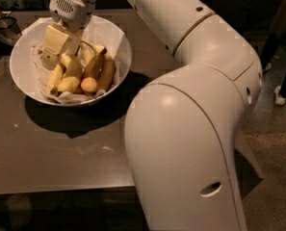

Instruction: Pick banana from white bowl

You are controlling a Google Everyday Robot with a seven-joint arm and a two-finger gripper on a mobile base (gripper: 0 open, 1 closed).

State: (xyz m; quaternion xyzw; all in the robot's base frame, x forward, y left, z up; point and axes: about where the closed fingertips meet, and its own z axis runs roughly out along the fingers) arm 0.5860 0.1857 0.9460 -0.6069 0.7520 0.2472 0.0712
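The white bowl (22, 47), lined with crumpled white paper, stands at the far left of the brown table. It holds several bananas. The thick pale yellow banana (70, 75) lies in the middle, another thin greenish one arcing up behind it. An orange-tinged banana (98, 67) lies to its right and a slimmer yellow one (54, 80) to its left. My gripper (51, 56) reaches down into the bowl's left half, right against the pale banana's upper end. Its body hides part of the fruit.
The brown table (60, 153) runs toward the front edge. My large white arm (190, 129) fills the right side of the view. A dark object (0, 25) sits at the table's far left. A shoe (280, 95) shows on the floor at right.
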